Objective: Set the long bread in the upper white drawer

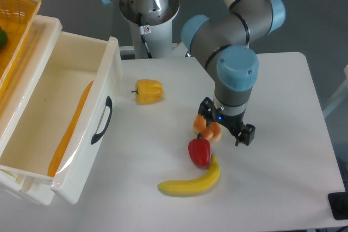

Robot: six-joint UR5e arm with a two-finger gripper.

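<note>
Scattered near the middle of the white surface (pixel 272 80): a yellow bell pepper (pixel 148 91) towards the drawer side, a round knotted orange bun (pixel 205 127), a glossy red pepper (pixel 199 152) just below it, and a curved yellow banana (pixel 190 181) nearest the front edge, its upper tip just beside the red pepper. Directly over the bun, partly hiding its right side, hangs the gripper (pixel 227 127), black jaws spread apart and holding nothing (one finger over the bun, the other out to the right of it).

Off the left edge of the surface, pulled open: the upper white drawer (pixel 111 88), a deep box of smooth white plastic with a black curved handle (pixel 101 120) on its front. Inside, along the right inner wall, lying lengthwise: the long bread (pixel 70 129), slim, smooth, orange-yellow, tapered at the ends, its lower end dimmed behind the translucent rim. Above the drawer at the far left corner, a yellow woven basket (pixel 19 36) with something green at its edge (too cropped to identify).
</note>
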